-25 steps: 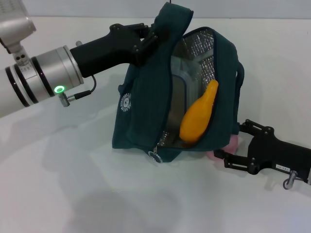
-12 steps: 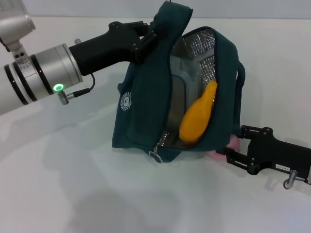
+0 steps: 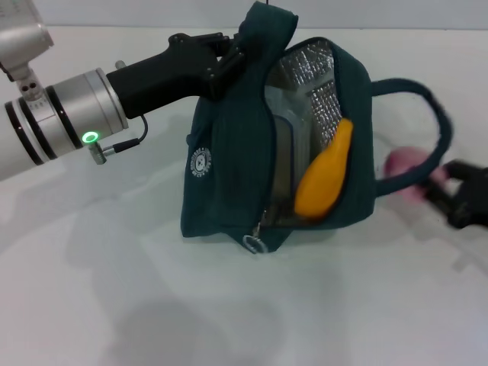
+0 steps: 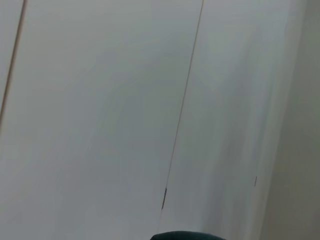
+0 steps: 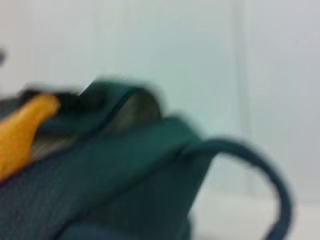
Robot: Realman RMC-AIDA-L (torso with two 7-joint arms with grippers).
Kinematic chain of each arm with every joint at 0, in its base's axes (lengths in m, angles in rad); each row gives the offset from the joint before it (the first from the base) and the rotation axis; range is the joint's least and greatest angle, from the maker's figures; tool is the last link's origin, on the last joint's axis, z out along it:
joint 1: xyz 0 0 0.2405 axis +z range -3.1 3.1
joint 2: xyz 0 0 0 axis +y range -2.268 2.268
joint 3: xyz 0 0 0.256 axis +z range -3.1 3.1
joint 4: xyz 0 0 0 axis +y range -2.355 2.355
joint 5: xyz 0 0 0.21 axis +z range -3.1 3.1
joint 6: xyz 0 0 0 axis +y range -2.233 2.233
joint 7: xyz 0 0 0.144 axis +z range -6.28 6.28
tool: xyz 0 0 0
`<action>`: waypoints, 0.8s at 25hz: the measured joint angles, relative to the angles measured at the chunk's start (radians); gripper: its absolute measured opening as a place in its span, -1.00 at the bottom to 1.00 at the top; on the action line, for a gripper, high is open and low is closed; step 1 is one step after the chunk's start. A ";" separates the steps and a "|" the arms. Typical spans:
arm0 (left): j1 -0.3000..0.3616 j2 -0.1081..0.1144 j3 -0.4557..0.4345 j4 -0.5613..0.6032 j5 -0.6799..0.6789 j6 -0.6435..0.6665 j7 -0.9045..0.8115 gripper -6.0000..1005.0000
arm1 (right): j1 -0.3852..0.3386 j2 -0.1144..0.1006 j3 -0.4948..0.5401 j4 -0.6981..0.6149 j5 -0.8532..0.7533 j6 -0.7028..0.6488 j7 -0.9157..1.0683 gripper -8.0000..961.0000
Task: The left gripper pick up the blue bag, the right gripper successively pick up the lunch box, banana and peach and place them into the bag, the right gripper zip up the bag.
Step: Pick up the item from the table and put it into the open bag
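The blue bag (image 3: 225, 183) stands open on the white table, its foil lining showing. My left gripper (image 3: 232, 55) is shut on the bag's upper handle and holds that side up. Inside the bag the clear lunch box (image 3: 288, 130) stands on edge, and the banana (image 3: 326, 171) leans against it with its tip poking out. To the right of the bag, my right gripper (image 3: 442, 187) is shut on the pink peach (image 3: 404, 169), just behind the bag's loose handle loop (image 3: 438, 122). The right wrist view shows the bag (image 5: 115, 195) and the banana (image 5: 22, 130) close up.
The white table (image 3: 114, 290) stretches in front of and to the left of the bag. The left wrist view shows only a pale wall and a sliver of teal fabric (image 4: 187, 236).
My right gripper closed on the peach beside the bag's lower right corner and carried it up and to the right. The bag shifted a little and its second handle swung out.
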 joint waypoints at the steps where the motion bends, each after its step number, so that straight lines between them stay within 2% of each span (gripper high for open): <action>1: 0.000 0.000 0.000 0.000 0.000 0.000 0.000 -0.77 | -0.014 0.003 0.048 -0.004 0.000 -0.018 -0.001 -0.39; 7: 0.001 0.000 -0.001 -0.001 -0.001 0.000 0.009 -0.77 | -0.037 0.008 0.236 0.000 0.000 -0.163 0.002 -0.50; 11: 0.000 0.000 -0.001 -0.001 -0.004 0.000 0.010 -0.77 | -0.022 0.012 0.305 0.000 0.005 -0.237 0.006 -0.55; 20: -0.004 -0.002 -0.001 -0.003 -0.005 0.000 0.020 -0.77 | 0.095 0.026 0.291 0.003 0.114 -0.359 0.019 -0.64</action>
